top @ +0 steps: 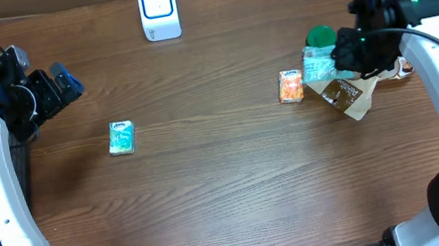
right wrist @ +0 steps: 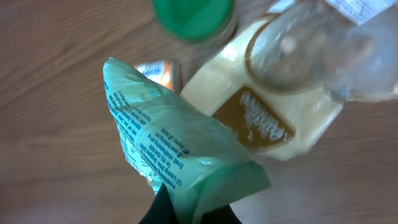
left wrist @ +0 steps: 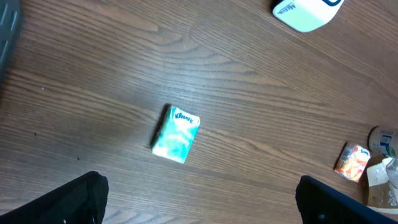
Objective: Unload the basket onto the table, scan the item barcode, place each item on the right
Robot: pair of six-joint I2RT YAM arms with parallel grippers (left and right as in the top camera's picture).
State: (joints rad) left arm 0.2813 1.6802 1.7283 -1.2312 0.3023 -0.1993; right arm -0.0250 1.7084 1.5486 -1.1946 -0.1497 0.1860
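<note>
- As the overhead camera looks down, the white scanner (top: 158,10) stands at the far edge of the table (top: 233,202), about midway across, bare wood on both sides of it.
- Right gripper (top: 345,55) sits over a huddle at the right side: green-lidded jar (top: 319,36), brown-label pouch (top: 346,93), and an orange pack (top: 290,87) just beside them. It is clenched on a pale green packet (top: 316,65), held above the clutter.
- Left gripper (top: 65,81) is released, jaws wide, near the left edge. A teal tissue pack (top: 122,137) lies alone, apart from it.
- Bare wood runs between tissue pack and orange pack, and along the whole near edge.
- Left wrist view: tissue pack lies flat ahead of the two dark fingers (left wrist: 68,199), touching neither. The scanner's corner is top right, the orange pack at the right edge.
- Right wrist view: the packet fills the middle, its lower edge pinched in the dark fingers (right wrist: 163,213). Pouch and jar lid crowd behind, blurred. Small print shows on the packet; I cannot tell whether a barcode does.
</note>
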